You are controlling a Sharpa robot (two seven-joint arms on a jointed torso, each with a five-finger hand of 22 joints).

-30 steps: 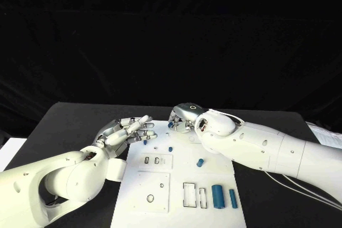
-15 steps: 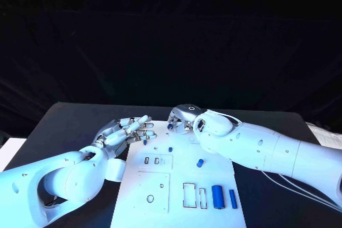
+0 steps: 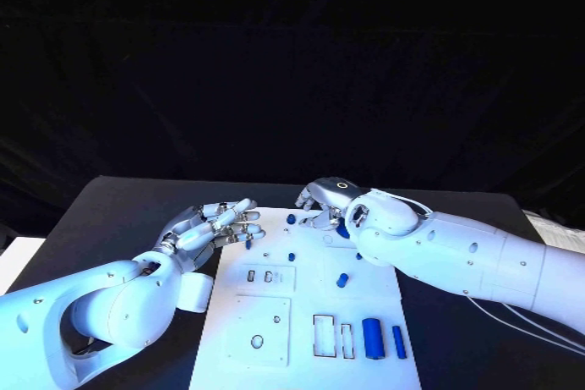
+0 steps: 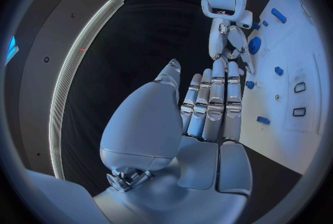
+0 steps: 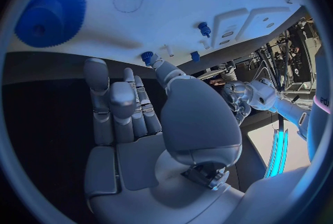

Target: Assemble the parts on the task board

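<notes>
The white task board [image 3: 305, 322] lies in the middle of the black table. My right hand [image 3: 319, 205] hovers over its far edge with fingers stretched out and nothing in them; the right wrist view shows its palm [image 5: 118, 107] beside a blue gear [image 5: 50, 10] lying on the board. A small blue peg [image 3: 292, 218] stands just left of this hand. My left hand [image 3: 214, 225] is at the board's far left corner, fingers straight and held side by side, empty [image 4: 208, 107]. More blue pegs [image 3: 292, 256] [image 3: 341, 280] sit mid-board.
Two blue cylinders [image 3: 372, 337] [image 3: 397, 341] lie side by side near the board's near right corner, next to rectangular slots [image 3: 325, 335]. A round hole [image 3: 257, 341] is at the near left. Black table [image 3: 110, 212] surrounds the board.
My right hand has shifted a little to the right along the board's far edge, away from the small blue peg. The left hand has barely moved.
</notes>
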